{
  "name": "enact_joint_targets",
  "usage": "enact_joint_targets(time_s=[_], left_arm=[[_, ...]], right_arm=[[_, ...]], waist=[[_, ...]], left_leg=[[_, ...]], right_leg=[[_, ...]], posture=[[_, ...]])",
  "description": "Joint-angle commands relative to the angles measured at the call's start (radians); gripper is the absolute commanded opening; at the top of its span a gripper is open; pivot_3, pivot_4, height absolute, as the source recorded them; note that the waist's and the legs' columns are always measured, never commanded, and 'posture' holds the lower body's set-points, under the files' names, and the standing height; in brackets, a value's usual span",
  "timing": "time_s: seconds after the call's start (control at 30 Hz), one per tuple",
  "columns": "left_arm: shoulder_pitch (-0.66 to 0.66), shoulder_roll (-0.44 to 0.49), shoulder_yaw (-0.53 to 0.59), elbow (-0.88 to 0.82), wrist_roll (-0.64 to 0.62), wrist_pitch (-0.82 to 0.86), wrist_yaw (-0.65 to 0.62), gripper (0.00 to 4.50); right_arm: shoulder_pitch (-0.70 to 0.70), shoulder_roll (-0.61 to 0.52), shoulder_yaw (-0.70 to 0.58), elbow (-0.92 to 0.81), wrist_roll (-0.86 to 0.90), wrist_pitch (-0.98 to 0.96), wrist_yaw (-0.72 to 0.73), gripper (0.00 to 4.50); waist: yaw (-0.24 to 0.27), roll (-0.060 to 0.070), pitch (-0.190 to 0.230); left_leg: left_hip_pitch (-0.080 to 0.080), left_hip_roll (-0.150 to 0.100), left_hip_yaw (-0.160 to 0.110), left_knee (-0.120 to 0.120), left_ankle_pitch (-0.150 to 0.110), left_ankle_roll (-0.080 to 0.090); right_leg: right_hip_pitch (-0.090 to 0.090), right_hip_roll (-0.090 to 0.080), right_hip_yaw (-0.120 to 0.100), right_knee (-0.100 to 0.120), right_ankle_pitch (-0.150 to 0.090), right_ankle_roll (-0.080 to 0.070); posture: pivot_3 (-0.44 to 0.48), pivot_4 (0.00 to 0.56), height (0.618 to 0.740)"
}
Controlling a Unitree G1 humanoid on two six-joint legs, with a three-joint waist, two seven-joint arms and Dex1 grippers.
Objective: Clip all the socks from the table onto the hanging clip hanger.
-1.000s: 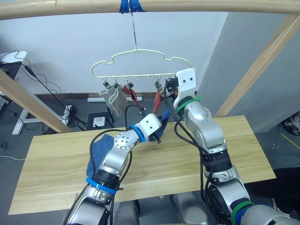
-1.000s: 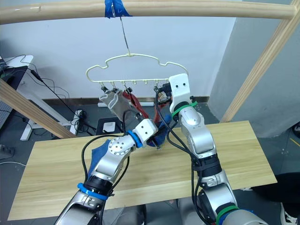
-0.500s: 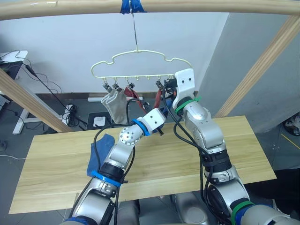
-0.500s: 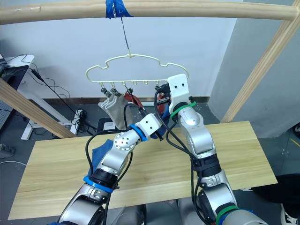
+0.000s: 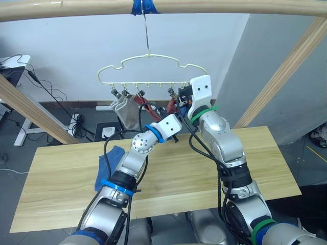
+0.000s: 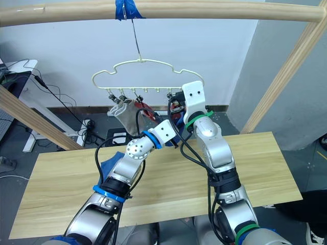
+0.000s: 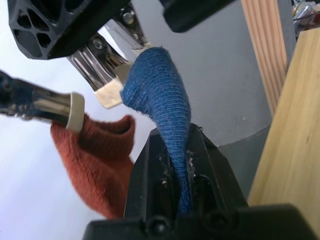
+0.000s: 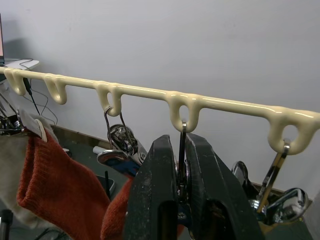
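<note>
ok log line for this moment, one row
left end effector: shut on blue sock, tip at open clip | right end effector: squeezing clip wire | clip hanger: grey, red socks hung

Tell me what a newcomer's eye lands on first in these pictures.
The pale yellow clip hanger hanging from the wooden pole, with grey socks and rust-red socks already clipped on. Just below it, the left gripper pinches a blue sock up to a metal clip, while the right gripper squeezes a clip's wire. Another blue sock lies on the table.

2 head cams down; wrist cams close-up.
</note>
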Motion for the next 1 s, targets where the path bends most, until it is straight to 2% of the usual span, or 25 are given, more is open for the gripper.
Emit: enact_joint_targets(time_s=[0.03, 0.3, 1.0], left_arm=[[-0.022, -0.006, 0.001, -0.005, -0.002, -0.021, 0.004, 0.01], [-0.009, -0.002, -0.021, 0.006, 0.004, -0.006, -0.038, 0.01], [-0.036, -0.010, 0.012, 0.000, -0.005, -0.016, 0.030, 0.01]], right_arm=[[-0.011, 0.007, -0.001, -0.049, 0.011, 0.001, 0.003, 0.00], [-0.010, 0.006, -0.003, -0.050, 0.009, -0.001, 0.001, 0.00], [-0.007, 0.004, 0.003, -0.050, 0.008, 0.008, 0.006, 0.00]], waist=[[0.000, 0.000, 0.000], [0.000, 0.000, 0.000], [0.000, 0.000, 0.000]], left_leg=[[0.000, 0.000, 0.000, 0.000, 0.000, 0.000], [0.000, 0.000, 0.000, 0.000, 0.000, 0.000], [0.000, 0.000, 0.000, 0.000, 0.000, 0.000]], right_leg=[[0.000, 0.000, 0.000, 0.000, 0.000, 0.000], [0.000, 0.000, 0.000, 0.000, 0.000, 0.000], [0.000, 0.000, 0.000, 0.000, 0.000, 0.000]], posture=[[-0.222, 0.204, 0.740], [-0.224, 0.202, 0.740], [-0.223, 0.203, 0.740]])
